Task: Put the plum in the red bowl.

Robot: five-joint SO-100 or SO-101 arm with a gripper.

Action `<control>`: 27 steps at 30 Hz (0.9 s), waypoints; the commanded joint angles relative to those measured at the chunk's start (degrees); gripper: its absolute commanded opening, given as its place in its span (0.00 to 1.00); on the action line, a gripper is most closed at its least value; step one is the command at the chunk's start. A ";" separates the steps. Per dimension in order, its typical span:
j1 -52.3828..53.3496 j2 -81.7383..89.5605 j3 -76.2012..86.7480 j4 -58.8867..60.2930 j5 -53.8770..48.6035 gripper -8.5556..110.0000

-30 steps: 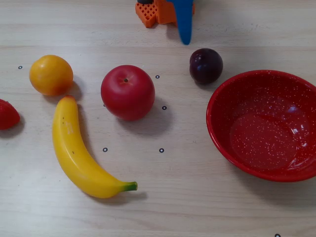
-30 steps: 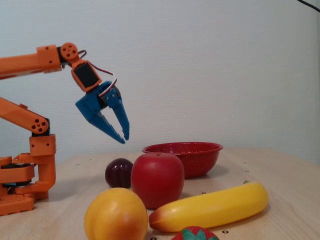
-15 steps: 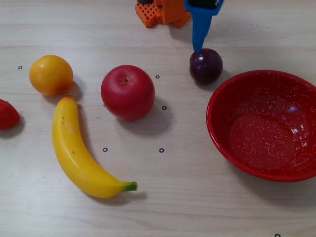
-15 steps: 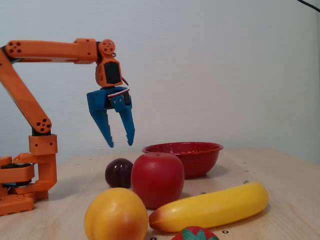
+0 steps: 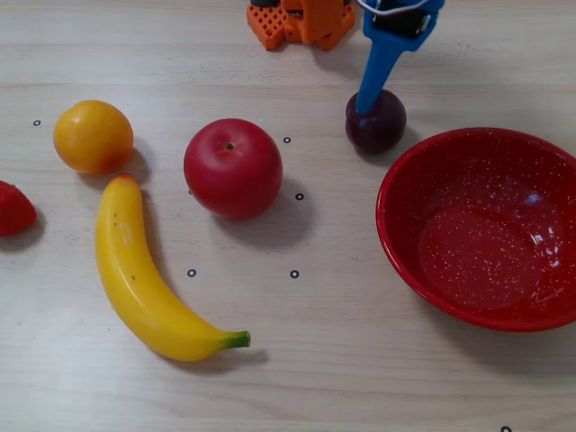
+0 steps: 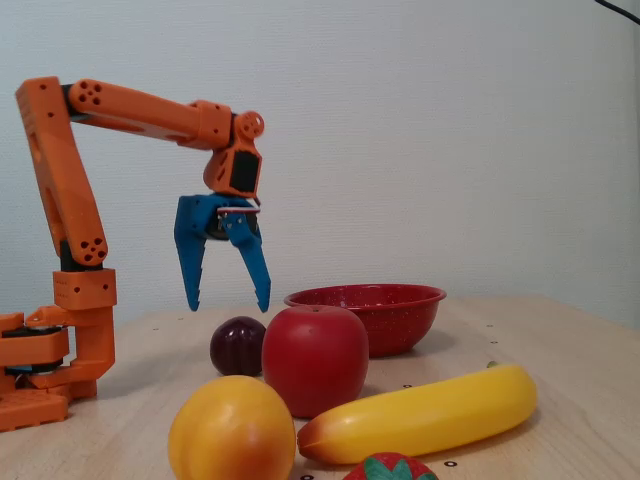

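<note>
The plum (image 6: 238, 346) is small, dark purple and glossy, and lies on the table between the arm's base and the red bowl (image 6: 400, 325). My blue gripper (image 6: 228, 304) hangs open just above the plum, fingers pointing down and spread, holding nothing. In the fixed view from above, one blue finger (image 5: 378, 72) reaches down over the plum (image 5: 378, 124); its tip overlaps the plum's top left. The red speckled bowl (image 5: 423, 180) stands empty to the right of the plum in that view.
A red apple (image 5: 233, 168), an orange (image 5: 93, 137), a banana (image 5: 144, 279) and a strawberry (image 5: 11, 209) lie to the left of the plum. The orange arm base (image 5: 301, 20) stands at the table's far edge.
</note>
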 commanded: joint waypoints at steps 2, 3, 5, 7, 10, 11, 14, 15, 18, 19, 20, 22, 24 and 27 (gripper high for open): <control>1.67 -1.32 -5.19 -1.32 -1.14 0.42; 1.67 -2.11 -5.27 -1.93 -0.97 0.42; 1.58 -3.87 -5.80 -3.16 -0.53 0.43; 1.41 -5.89 -6.42 -4.39 0.00 0.43; 1.23 -8.96 -8.17 -5.62 0.79 0.43; 1.23 -9.93 -8.88 -5.62 0.97 0.44; 1.41 -12.04 -9.93 -6.33 1.58 0.44; 1.41 -12.57 -10.02 -6.59 1.76 0.44; 0.97 -13.36 -9.58 -7.29 2.29 0.44; 0.79 -13.45 -8.96 -7.82 2.55 0.44; 0.53 -13.54 -8.44 -8.17 2.81 0.44; 0.35 -13.62 -7.56 -8.70 3.16 0.45; -0.09 -13.80 -6.50 -9.49 3.52 0.45; -0.88 -14.15 -5.36 -10.81 4.13 0.45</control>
